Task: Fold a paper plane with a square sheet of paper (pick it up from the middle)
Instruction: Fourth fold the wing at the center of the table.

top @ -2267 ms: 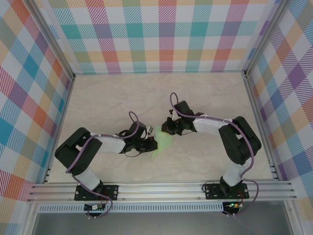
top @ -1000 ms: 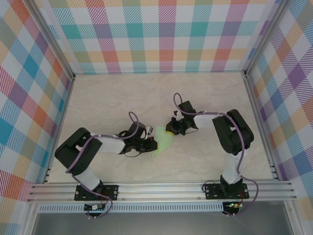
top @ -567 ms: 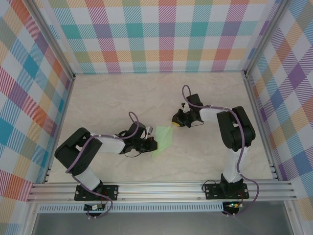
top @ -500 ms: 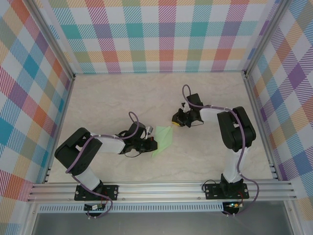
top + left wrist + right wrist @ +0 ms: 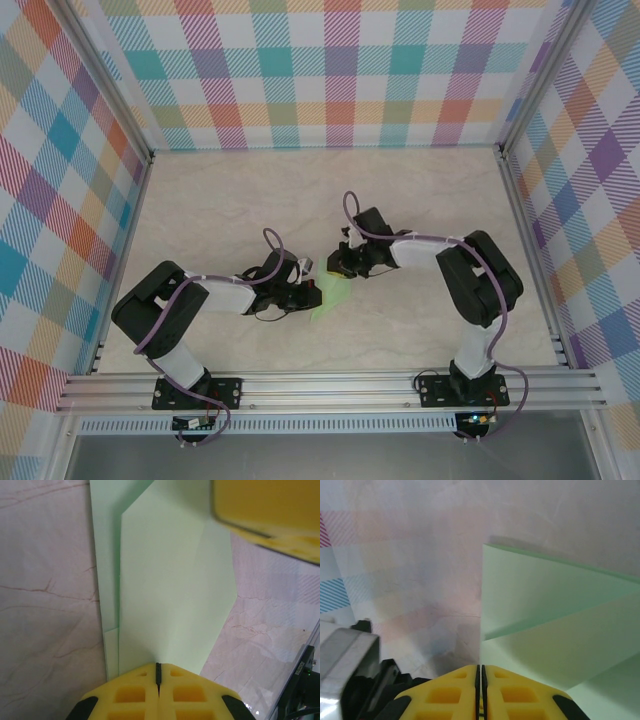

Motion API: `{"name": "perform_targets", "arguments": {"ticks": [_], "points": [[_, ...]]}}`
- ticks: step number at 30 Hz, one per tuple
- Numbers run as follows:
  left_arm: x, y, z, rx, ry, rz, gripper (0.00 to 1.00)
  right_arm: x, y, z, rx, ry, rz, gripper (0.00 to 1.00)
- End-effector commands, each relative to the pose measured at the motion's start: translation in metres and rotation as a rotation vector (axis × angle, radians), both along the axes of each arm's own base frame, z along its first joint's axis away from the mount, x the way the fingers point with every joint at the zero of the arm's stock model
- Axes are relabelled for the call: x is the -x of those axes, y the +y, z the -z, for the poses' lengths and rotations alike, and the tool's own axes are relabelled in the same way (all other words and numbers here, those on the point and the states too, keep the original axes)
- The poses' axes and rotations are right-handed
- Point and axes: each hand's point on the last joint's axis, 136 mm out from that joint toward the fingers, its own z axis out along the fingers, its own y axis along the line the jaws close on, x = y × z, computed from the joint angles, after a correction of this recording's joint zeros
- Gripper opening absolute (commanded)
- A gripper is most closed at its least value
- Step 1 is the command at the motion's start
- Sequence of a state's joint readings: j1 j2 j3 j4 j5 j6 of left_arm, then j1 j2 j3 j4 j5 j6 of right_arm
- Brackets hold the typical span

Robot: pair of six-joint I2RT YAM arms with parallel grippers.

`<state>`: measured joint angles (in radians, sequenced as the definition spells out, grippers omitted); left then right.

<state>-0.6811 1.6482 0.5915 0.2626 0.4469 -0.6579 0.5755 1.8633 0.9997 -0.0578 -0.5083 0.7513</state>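
The square sheet of paper [image 5: 328, 298] is pale green and partly folded into layered flaps; it lies at mid-table between the two grippers. My left gripper [image 5: 310, 293] is shut on the paper's near-left end. In the left wrist view its yellow fingertips [image 5: 158, 666] meet on the fold of the paper [image 5: 170, 580]. My right gripper [image 5: 338, 268] is at the paper's far end, with its jaws slightly open at the edge of a raised flap. In the right wrist view the paper [image 5: 555, 610] runs up to the right gripper [image 5: 481, 669]. One of the right gripper's yellow fingers [image 5: 265, 515] hangs over the sheet.
The marble-look tabletop [image 5: 240, 200] is boxed in by plaid walls [image 5: 330, 70] and aluminium rails [image 5: 330, 385] along the near edge. Both arms bend inward toward the centre of the table.
The right gripper first pulled away to the back right, leaving the paper as it lay. It has now swung back left and down toward the left gripper. The left gripper has stayed put.
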Motion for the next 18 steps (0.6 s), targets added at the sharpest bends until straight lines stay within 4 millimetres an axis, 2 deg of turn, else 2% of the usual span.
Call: {"name": "perform_targets", "arguments": {"ticks": [1, 6, 12, 15, 18], "points": [[0.037, 0.044, 0.054, -0.236, 0.152, -0.010, 0.01, -0.001, -0.012, 0.026, 0.060, 0.033, 0.042, 0.11], [0.038, 0.046, 0.056, -0.243, 0.151, -0.013, 0.01, -0.013, -0.031, 0.036, 0.136, 0.015, 0.082, 0.12], [0.040, 0.047, 0.058, -0.248, 0.155, -0.007, 0.00, -0.040, -0.059, 0.046, 0.134, 0.035, 0.141, 0.12], [0.041, 0.047, 0.059, -0.248, 0.158, -0.005, 0.00, -0.054, -0.069, 0.046, 0.106, 0.047, 0.169, 0.12], [0.042, 0.048, 0.059, -0.250, 0.158, -0.004, 0.00, -0.066, -0.076, 0.038, 0.100, 0.036, 0.187, 0.13]]}}
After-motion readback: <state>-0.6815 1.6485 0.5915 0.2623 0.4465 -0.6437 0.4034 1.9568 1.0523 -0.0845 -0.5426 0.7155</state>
